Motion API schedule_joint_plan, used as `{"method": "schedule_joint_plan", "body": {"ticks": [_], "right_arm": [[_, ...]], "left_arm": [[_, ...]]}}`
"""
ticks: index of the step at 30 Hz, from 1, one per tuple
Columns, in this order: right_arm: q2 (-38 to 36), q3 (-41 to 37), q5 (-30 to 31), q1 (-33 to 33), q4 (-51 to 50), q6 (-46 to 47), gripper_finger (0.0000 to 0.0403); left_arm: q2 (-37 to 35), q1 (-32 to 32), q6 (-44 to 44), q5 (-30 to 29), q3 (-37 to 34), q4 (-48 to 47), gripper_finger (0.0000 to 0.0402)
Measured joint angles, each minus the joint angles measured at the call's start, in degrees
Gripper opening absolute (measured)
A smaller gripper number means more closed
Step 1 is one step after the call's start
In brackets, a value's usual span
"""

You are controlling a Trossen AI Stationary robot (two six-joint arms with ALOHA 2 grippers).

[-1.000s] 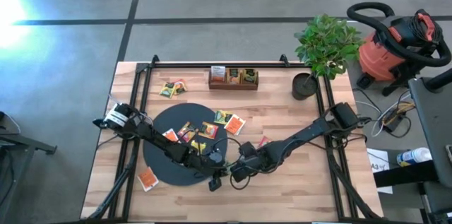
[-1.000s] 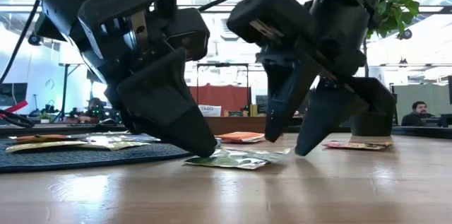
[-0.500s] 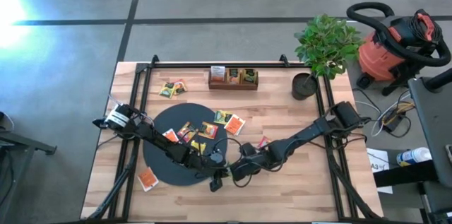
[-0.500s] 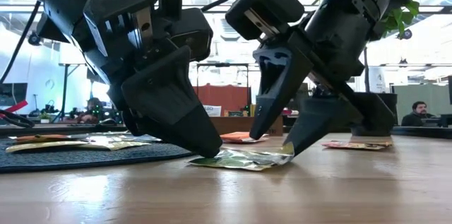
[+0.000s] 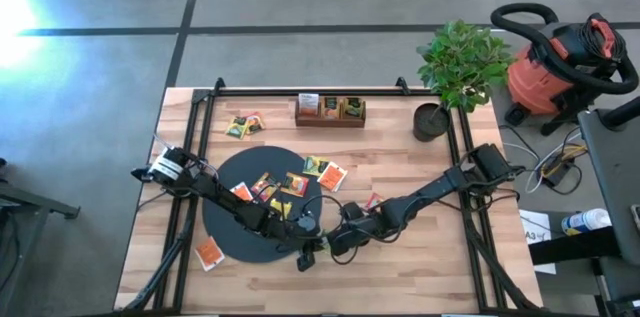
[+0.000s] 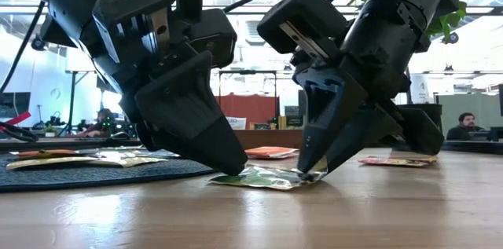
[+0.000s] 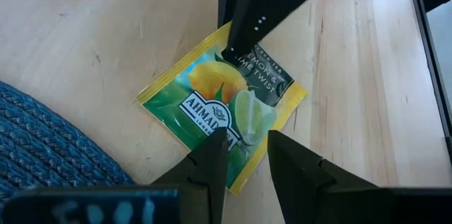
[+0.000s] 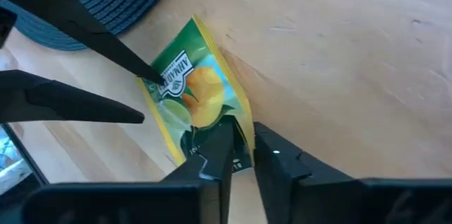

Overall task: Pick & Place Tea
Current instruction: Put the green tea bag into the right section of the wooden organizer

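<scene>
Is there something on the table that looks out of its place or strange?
Yes. One green tea packet lies on the bare wood just off the black disc, and both hands work on it: the left hand presses one edge, the right hand pinches the opposite edge, which lifts slightly.

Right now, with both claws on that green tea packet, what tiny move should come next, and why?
Probably the right gripper should lift a little: it is pinching one edge of the packet, which lies flat on the table, while the left gripper pins the other edge.
</scene>
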Motion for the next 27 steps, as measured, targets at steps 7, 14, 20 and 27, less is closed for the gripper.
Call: {"method": "schedule_joint_plan", "body": {"ticks": [7, 14, 20, 27], "right_arm": [[-0.1, 1.3, 0.3, 0.0, -1.7, -5.6, 0.0009], [-2.8, 5.9, 5.9, 0.2, -18.2, -15.8, 0.0008], [-6.7, 9.7, 13.7, 0.9, -24.5, -34.2, 0.0008], [-9.3, 16.8, 17.2, 2.3, -33.4, -55.3, 0.0008]], "left_arm": [[-1.5, 0.0, 0.0, -1.1, 0.0, -0.8, 0.0106], [-5.5, 0.1, 0.0, -1.5, -0.1, -1.0, 0.0106], [-11.8, 0.4, 0.5, -6.1, 0.0, -4.1, 0.0106], [-22.1, 1.7, 1.3, -15.1, 0.0, -10.2, 0.0106]]}}
